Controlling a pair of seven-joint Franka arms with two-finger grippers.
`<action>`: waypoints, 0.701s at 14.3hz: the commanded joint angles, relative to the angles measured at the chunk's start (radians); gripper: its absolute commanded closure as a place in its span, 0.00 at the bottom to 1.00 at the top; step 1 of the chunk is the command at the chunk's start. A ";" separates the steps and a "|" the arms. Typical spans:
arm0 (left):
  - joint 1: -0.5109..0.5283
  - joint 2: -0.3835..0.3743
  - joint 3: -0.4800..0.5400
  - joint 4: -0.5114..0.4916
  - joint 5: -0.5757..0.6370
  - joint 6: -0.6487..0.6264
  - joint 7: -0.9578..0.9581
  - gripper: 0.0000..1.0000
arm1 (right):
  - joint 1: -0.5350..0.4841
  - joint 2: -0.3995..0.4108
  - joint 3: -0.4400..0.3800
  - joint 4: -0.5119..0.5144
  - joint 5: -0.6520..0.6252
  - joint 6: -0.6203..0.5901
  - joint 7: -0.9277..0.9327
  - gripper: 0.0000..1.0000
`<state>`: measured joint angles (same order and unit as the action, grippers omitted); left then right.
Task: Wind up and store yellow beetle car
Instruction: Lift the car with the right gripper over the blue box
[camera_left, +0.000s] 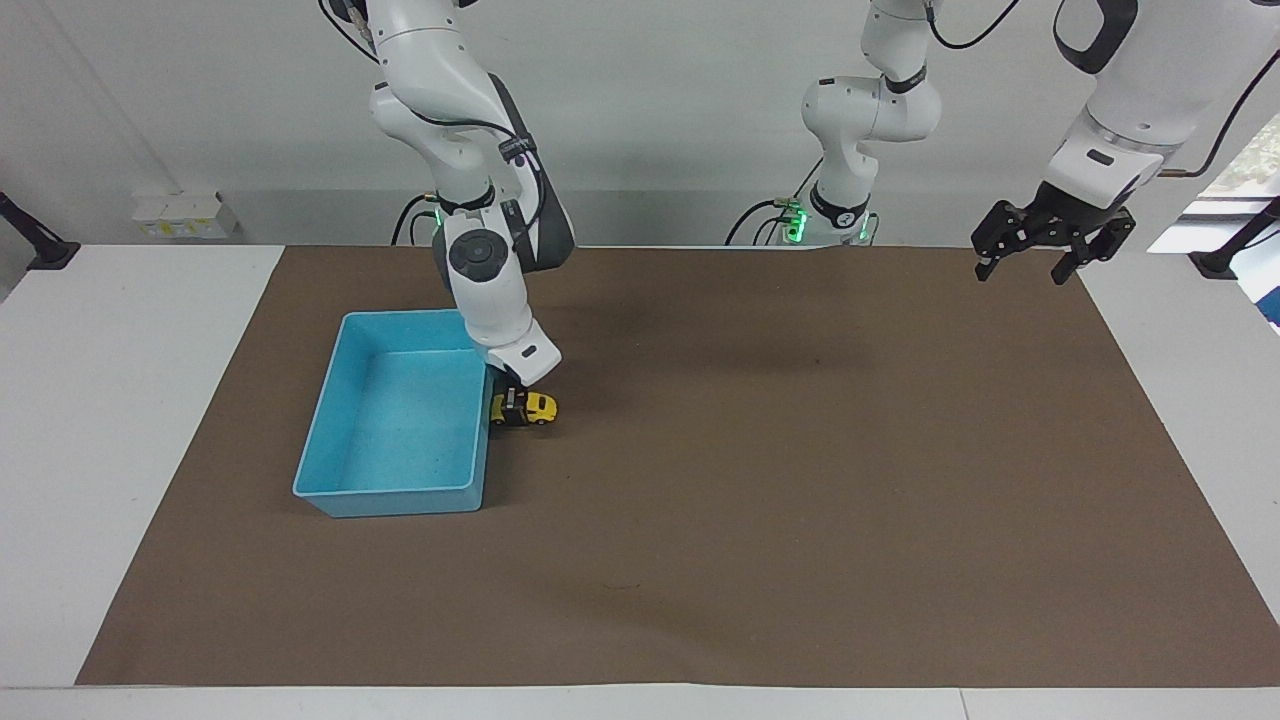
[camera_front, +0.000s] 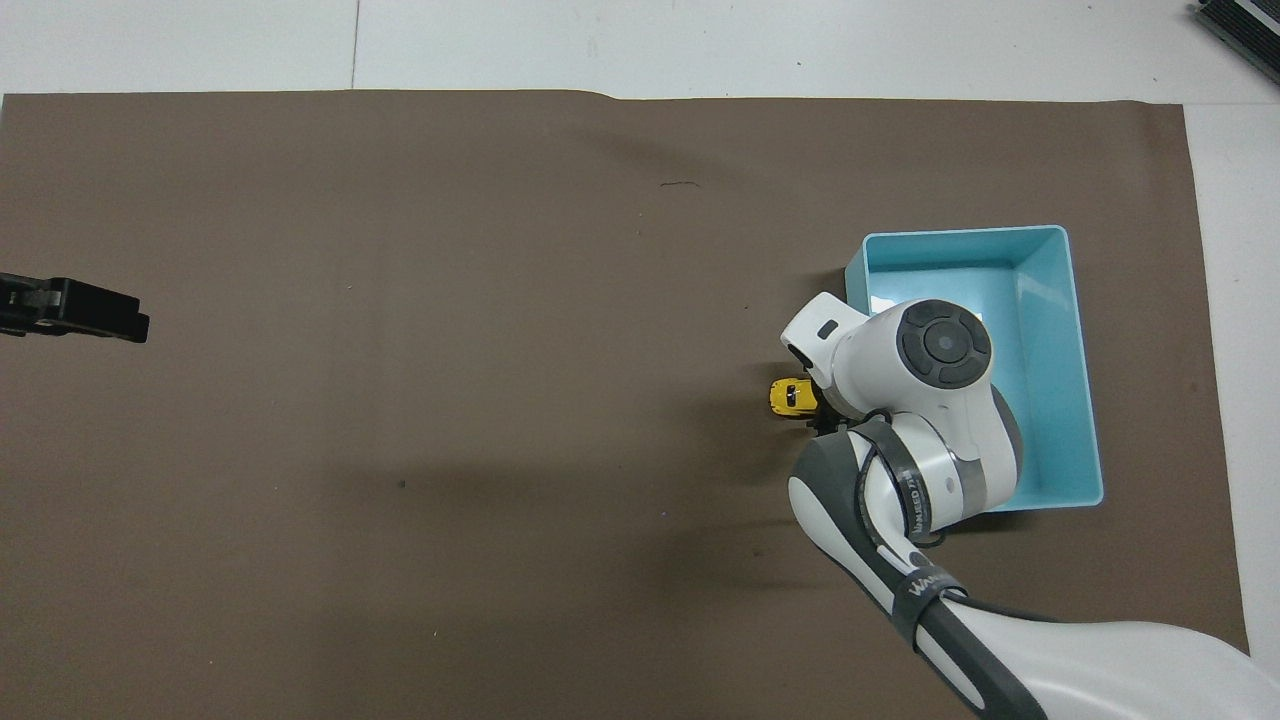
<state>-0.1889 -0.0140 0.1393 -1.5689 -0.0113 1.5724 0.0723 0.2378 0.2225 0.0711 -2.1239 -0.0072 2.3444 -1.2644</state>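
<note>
The yellow beetle car (camera_left: 539, 406) stands on the brown mat right beside the blue bin (camera_left: 400, 318), by the bin's wall toward the left arm's end of the table. My right gripper (camera_left: 513, 409) is down at the car's bin-side end, with one dark part across the car's body. In the overhead view the right wrist covers only the car's bin-side end, so most of the car (camera_front: 787, 396) shows. My left gripper (camera_left: 1024, 271) waits open and holds nothing, raised over the mat's side edge at the left arm's end of the table.
The brown mat (camera_left: 760, 520) covers most of the white table. The blue bin holds nothing. A small white box (camera_left: 185, 215) sits at the table's edge near the right arm's base.
</note>
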 joint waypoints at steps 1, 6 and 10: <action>0.011 0.003 -0.009 0.010 0.022 -0.018 -0.011 0.00 | -0.009 0.003 0.004 -0.007 -0.016 0.018 -0.035 0.69; 0.011 0.003 -0.010 0.010 0.022 -0.018 -0.011 0.00 | 0.003 0.012 0.004 0.031 -0.017 0.003 -0.035 0.80; 0.011 0.003 -0.009 0.010 0.024 -0.018 -0.011 0.00 | 0.005 0.012 0.007 0.114 -0.011 -0.052 -0.027 0.80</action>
<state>-0.1889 -0.0140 0.1393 -1.5689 -0.0113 1.5724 0.0722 0.2437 0.2235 0.0759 -2.0667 -0.0079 2.3348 -1.2729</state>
